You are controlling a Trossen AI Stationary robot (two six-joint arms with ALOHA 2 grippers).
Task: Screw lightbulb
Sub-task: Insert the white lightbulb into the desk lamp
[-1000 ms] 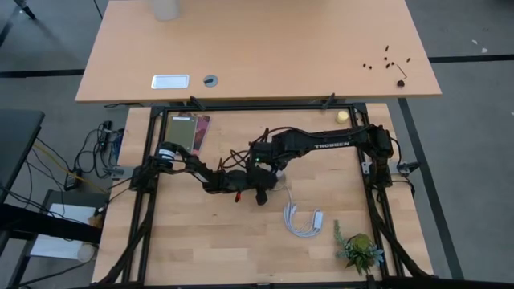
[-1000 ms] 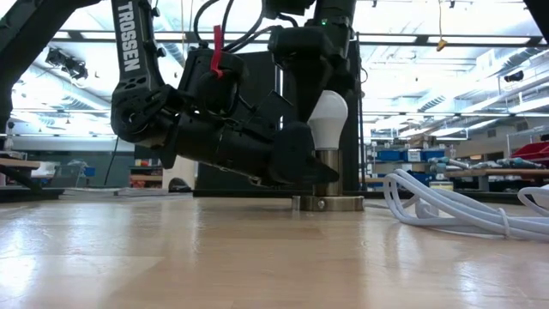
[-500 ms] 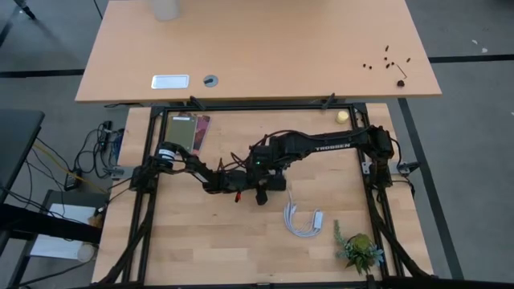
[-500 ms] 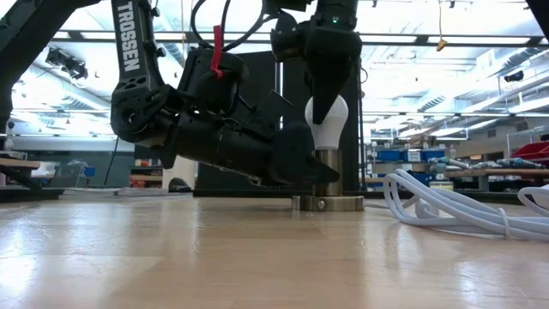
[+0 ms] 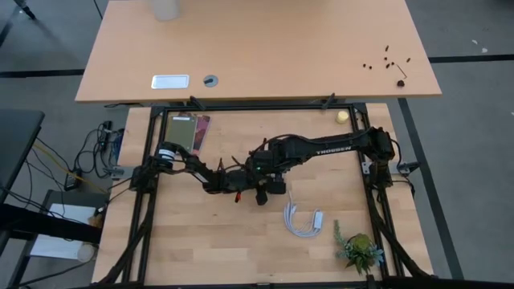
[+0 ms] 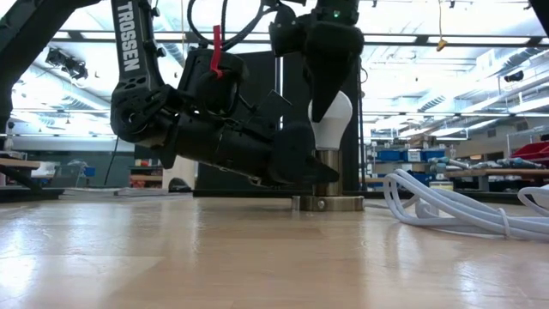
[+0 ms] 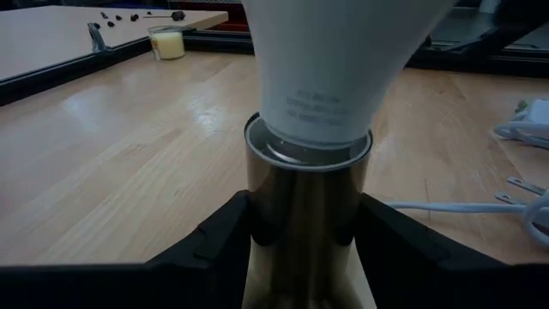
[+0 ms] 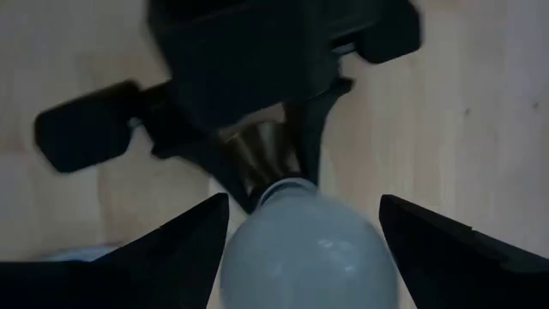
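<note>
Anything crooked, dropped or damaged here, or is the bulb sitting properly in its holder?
Nothing stands out. The lightbulb stands upright in the metal socket, which the left tool clamps from both sides. The right tool sits over the bulb from above, fingers either side. The white cable lies coiled beside it.

Bright overhead light; low view backlit; wrist views blurred.

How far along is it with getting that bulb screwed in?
Partly there. The lightbulb already stands upright in the metal socket, and the left gripper is clamped on that socket, steadying it. In hand: the right gripper is above, its fingers on either side of the bulb without clearly gripping it. Left: turning it home. Whether the thread is fully seated cannot be seen.
</note>
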